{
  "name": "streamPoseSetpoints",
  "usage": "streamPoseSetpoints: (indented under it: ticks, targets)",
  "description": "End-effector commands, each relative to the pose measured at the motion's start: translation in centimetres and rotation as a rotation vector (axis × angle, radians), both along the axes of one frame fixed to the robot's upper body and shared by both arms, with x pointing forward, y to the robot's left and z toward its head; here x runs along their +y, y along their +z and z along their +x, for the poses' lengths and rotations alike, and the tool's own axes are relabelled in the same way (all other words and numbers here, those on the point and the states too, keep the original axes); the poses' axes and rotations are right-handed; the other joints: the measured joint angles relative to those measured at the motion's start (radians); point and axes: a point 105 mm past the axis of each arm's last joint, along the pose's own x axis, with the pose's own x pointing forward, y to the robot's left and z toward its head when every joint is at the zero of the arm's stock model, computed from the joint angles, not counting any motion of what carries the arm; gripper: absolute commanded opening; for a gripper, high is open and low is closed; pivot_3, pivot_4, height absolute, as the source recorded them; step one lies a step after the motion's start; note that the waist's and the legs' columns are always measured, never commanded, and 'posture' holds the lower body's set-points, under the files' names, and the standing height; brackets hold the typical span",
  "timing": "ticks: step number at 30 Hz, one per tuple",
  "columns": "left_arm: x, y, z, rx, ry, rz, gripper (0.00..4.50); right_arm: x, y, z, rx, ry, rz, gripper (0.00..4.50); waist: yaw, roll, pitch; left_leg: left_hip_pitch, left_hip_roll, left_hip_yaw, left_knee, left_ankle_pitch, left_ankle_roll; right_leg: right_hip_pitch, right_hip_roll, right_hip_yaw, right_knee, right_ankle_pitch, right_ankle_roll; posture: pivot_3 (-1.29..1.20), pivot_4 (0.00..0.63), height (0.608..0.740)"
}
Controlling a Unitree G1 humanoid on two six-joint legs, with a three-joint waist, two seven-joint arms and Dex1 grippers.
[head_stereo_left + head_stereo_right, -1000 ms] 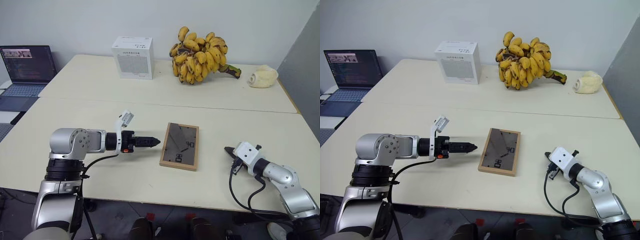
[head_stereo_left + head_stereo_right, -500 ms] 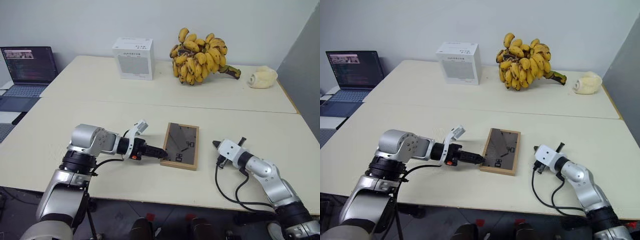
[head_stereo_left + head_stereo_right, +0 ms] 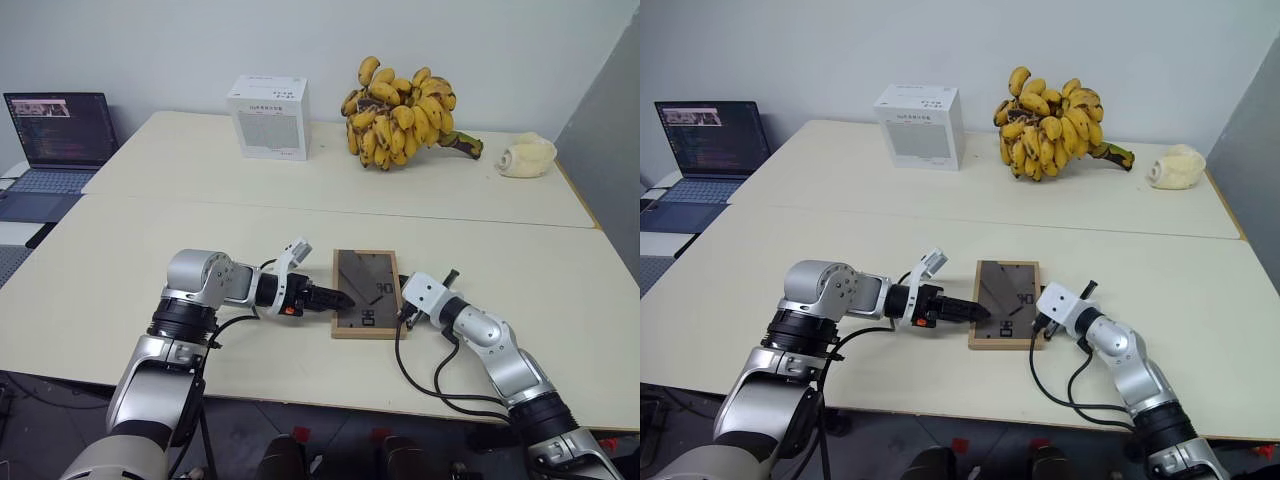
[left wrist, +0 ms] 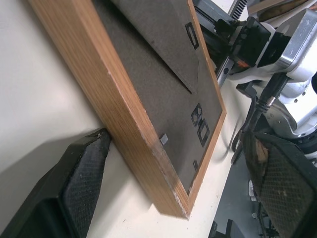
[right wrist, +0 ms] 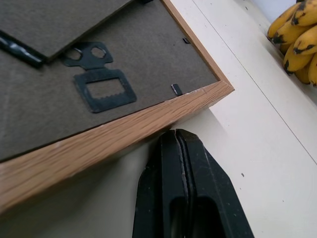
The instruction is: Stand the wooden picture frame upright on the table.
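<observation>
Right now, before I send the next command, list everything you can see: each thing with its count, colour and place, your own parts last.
wooden picture frame: one, light wood rim, dark grey back up, lying flat near the front edge of the table, between the two grippers.
table: one, pale cream, spanning the scene.
white cardboard box: one, white, upright at the far side, left of the bananas.
bananas: one bunch, yellow with dark spots, far side, centre.
cream lump: one, off-white, far right.
laptop: one, dark, screen lit, on a surface left of the table.
left gripper: black jaws open, at the frame's left edge.
right gripper: black jaws shut, tip at the frame's right edge.
</observation>
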Motion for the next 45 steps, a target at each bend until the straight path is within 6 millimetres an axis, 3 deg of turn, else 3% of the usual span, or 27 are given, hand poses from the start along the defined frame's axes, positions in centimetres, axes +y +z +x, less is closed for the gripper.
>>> streamPoseSetpoints:
  ticks: [1, 10, 19, 22, 35, 40, 45]
  targets:
    - [-1.1, 0.3, 0.0, 0.014, -0.012, -0.032, 4.43, 1.4, 1.8, 0.7, -0.049, 0.005, 0.041, 0.0, 0.002, 0.0, 0.0, 0.0, 0.0, 0.0, 0.0, 0.0, 0.0, 0.0, 0.0, 0.0, 0.0, 0.0, 0.0, 0.0, 0.15, 0.74]
    - [-1.7, 0.6, -1.0, 0.048, -0.031, -0.057, 4.43, 1.1, 1.9, 1.3, -0.044, -0.014, 0.05, 0.0, 0.005, 0.0, 0.0, -0.002, -0.001, 0.0, -0.001, 0.0, 0.0, -0.002, -0.001, 0.0, -0.001, 0.0, 0.0, 0.0, 0.15, 0.74]
    - [0.0, 1.3, -1.2, 0.07, -0.017, -0.066, 4.43, 0.8, 2.0, 1.8, -0.051, -0.029, 0.053, 0.0, -0.006, 0.0, 0.0, -0.002, 0.0, 0.0, -0.002, 0.0, 0.0, -0.003, 0.0, 0.0, 0.0, 0.0, 0.0, 0.0, 0.15, 0.74]
    - [-0.6, 1.5, -1.1, 0.057, -0.02, -0.09, 4.01, 1.0, 2.2, 1.9, -0.058, -0.027, 0.059, 0.0, -0.006, 0.0, 0.0, -0.002, 0.0, 0.0, -0.002, 0.0, 0.0, -0.003, 0.0, 0.0, 0.0, 0.0, 0.0, 0.0, 0.15, 0.74]
    - [-1.7, 2.3, -1.2, 0.074, -0.028, -0.155, 1.34, 1.0, 2.7, 2.0, -0.07, -0.023, 0.061, 0.0, -0.006, 0.0, 0.0, -0.002, 0.0, 0.0, -0.002, 0.0, 0.0, -0.004, 0.0, 0.0, 0.0, 0.0, 0.0, 0.0, 0.15, 0.74]
    - [-1.7, 2.4, -1.3, 0.077, -0.026, -0.156, 1.29, 0.1, 2.8, 1.9, -0.08, -0.04, 0.045, 0.0, -0.006, 0.0, 0.0, -0.002, 0.0, 0.0, -0.002, 0.0, 0.0, -0.004, 0.0, 0.0, 0.0, 0.0, 0.0, 0.0, 0.15, 0.74]
    - [-0.8, 2.6, -0.8, 0.054, 0.013, -0.155, 1.29, -2.9, 3.5, 1.4, -0.095, -0.073, 0.001, 0.0, -0.005, 0.0, 0.0, -0.003, 0.0, 0.0, -0.002, 0.0, 0.0, -0.004, -0.001, 0.0, -0.001, 0.0, 0.0, 0.0, 0.15, 0.74]
